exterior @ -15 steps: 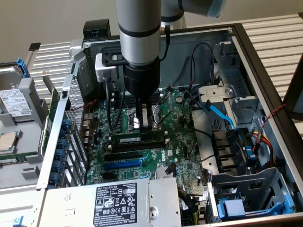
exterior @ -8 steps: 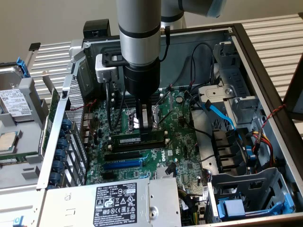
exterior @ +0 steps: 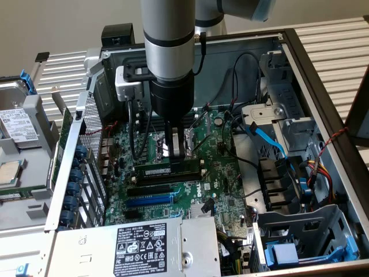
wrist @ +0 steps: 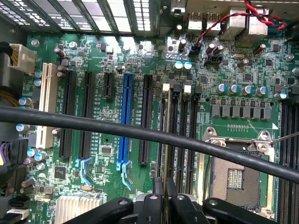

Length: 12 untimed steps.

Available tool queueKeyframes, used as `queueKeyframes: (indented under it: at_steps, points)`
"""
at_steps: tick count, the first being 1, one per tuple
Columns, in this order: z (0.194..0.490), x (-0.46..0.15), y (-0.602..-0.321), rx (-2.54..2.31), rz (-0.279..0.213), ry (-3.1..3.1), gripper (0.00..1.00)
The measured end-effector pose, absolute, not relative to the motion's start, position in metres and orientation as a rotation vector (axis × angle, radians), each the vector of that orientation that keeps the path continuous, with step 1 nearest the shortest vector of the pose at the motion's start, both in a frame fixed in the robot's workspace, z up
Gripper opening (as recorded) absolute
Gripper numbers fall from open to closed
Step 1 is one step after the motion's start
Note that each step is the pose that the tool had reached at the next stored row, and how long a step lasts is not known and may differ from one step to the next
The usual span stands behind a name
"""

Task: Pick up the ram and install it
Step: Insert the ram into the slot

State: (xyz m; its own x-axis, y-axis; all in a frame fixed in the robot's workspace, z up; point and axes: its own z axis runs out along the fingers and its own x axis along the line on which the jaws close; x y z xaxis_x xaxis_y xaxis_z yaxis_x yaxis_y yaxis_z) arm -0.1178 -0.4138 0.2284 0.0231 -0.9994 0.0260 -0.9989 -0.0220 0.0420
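I see the ram (exterior: pixel 161 171) lying along a memory slot (wrist: pixel 181 116) on the motherboard (exterior: pixel 222 173) under the gripper (exterior: pixel 177 154), processor socket (wrist: pixel 236 177) behind, expansion slot (exterior: pixel 149 201) in front, power supply (exterior: pixel 144 245) nearer, drive cage (exterior: pixel 305 231) at the exterior view's right.

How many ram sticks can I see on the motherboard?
1. The ram stands across the middle of the motherboard, gripped by the tool right above it. The arm may hide more.
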Motion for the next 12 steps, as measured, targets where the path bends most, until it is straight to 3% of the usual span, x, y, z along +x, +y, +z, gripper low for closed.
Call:
queueKeyframes:
  at_steps: [12]
  points:
    - [0.2307,-0.1178,-0.414,2.212,-0.016,-2.163,0.13]
